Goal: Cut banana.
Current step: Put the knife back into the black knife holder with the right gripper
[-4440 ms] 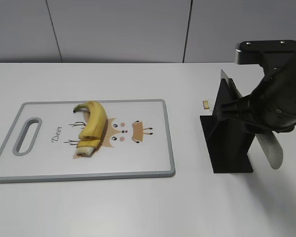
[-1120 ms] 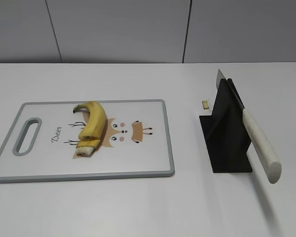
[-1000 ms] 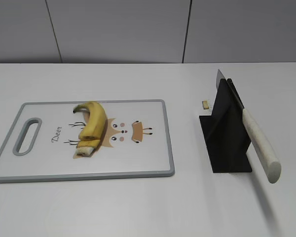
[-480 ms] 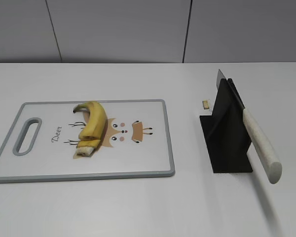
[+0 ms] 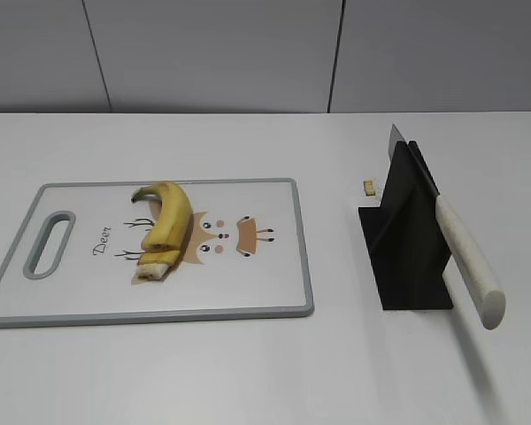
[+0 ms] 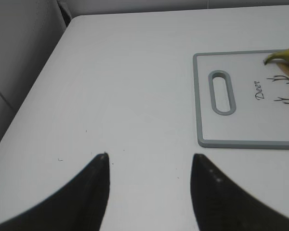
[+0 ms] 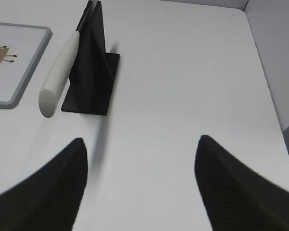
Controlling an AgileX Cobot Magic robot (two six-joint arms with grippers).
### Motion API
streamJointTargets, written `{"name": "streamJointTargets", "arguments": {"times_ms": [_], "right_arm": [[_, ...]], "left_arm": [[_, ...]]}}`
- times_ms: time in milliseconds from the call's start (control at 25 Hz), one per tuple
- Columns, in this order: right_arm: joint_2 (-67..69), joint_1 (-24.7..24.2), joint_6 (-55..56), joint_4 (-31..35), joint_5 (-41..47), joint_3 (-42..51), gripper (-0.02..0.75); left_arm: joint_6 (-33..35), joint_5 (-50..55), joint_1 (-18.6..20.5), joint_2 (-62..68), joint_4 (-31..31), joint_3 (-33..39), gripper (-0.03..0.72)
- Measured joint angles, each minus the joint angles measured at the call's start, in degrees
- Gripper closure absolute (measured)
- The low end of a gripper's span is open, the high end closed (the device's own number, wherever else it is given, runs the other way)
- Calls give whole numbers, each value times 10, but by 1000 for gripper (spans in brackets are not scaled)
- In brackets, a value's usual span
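Observation:
The yellow banana [image 5: 168, 223] lies on the white cutting board [image 5: 248, 283], stem tip at the far end; a separate piece [image 5: 155, 266] lies at its near end. Its stem tip shows at the right edge of the left wrist view [image 6: 284, 57]. A knife with a white handle [image 5: 467, 257] rests in a black stand [image 5: 407, 239]; it also shows in the right wrist view [image 7: 60, 72]. My left gripper [image 6: 149, 161] is open and empty over bare table left of the board. My right gripper [image 7: 140, 140] is open and empty, near side of the stand. Neither gripper shows in the exterior view.
The board has a grey rim, a handle slot [image 5: 46, 243] at its left end and a deer drawing. A small pale crumb [image 5: 368, 187] lies on the table left of the stand. The table's far-left corner [image 6: 67, 9] and right edge [image 7: 265, 72] are in view.
The right arm, which was at the knife stand 4.4 s ago, has left the exterior view. The knife rests in the stand. Nothing has moved in the last second.

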Motion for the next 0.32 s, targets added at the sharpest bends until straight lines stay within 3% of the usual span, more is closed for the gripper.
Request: {"name": "streamJointTargets", "arguments": {"times_ms": [320], "right_arm": [[0, 0, 0, 0, -1, 0, 197]], "left_arm": [[0, 1, 0, -5, 0, 0, 178]]}}
